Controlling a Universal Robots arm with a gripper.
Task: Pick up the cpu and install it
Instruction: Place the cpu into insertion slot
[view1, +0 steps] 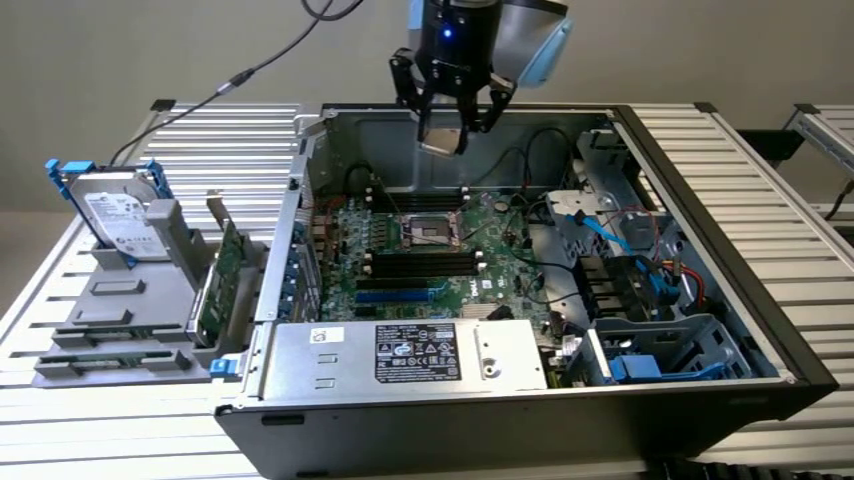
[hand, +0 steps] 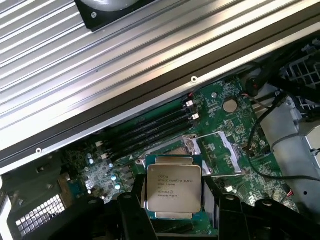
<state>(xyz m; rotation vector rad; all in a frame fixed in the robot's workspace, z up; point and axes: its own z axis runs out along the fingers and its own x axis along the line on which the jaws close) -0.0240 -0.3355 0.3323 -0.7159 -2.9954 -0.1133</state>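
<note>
Pincer: the black two-fingered gripper (view1: 447, 132) is clenched on the cpu, one finger on each opposite edge.
Cpu: a small flat square chip (hand: 173, 186) with a dull silver metal top, printed face up toward the wrist, held in the air.
Key relation: the open metal-framed socket (view1: 424, 228) on the green motherboard (view1: 497, 252) lies below the chip, well apart.
Arm pose: the wrist points down over the far side of the open black computer case (view1: 694, 190).
</note>
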